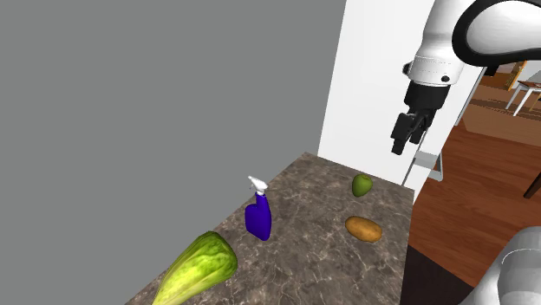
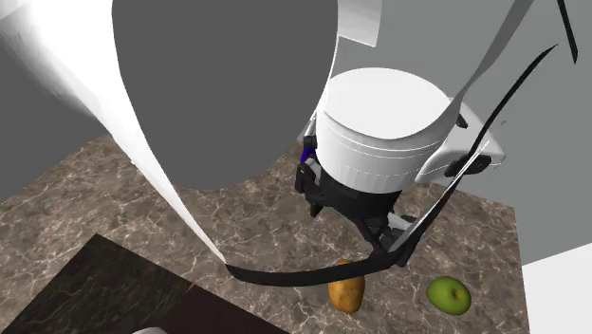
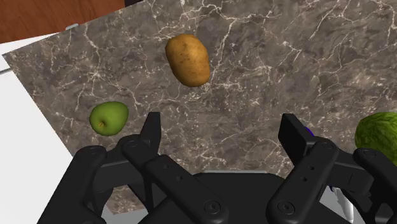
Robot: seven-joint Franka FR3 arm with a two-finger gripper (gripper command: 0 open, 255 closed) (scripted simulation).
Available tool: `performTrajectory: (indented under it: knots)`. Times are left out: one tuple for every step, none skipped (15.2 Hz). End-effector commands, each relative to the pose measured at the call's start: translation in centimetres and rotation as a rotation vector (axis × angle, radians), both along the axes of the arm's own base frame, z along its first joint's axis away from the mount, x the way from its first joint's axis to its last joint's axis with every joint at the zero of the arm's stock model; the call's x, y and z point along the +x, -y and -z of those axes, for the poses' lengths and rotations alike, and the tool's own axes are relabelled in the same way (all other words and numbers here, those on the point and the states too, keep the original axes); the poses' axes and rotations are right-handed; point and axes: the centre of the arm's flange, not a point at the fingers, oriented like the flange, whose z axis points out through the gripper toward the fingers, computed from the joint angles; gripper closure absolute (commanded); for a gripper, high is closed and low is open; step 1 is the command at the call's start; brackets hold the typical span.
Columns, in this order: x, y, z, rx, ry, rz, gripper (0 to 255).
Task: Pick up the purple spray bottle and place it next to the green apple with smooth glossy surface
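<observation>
All three views look down on countertop [image 1: 321, 201].

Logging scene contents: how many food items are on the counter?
3. A green apple near the counter's far end, a potato beside it, a leafy green vegetable at the shoulder view's lower left. The counter runs past the frame; more may be hidden.

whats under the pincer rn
Bare marbled countertop lies under the open pincer. The potato and green apple sit beyond it. The purple spray bottle is mostly covered by one finger in the wrist view.
</observation>
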Motion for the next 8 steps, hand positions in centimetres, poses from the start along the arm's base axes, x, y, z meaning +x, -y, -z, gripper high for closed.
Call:
performTrajectory:
  knots:
    - [0.0,0.0,0.0,0.0,0.0,0.0,0]
    - [1.0,-0.7,0.5,0.002,-0.001,-0.007,0]
    - [1.9,-1.4,1.1,0.005,-0.001,-0.015,0]
    - [2.9,-2.1,1.6,0.007,-0.002,-0.022,0]
    - [3.8,-2.9,2.1,0.01,-0.003,-0.029,0]
    - [4.7,-3.6,2.6,0.012,-0.004,-0.036,0]
    - [5.7,-4.4,3.2,0.015,-0.004,-0.044,0]
    - [6.6,-5.1,3.7,0.017,-0.005,-0.051,0]
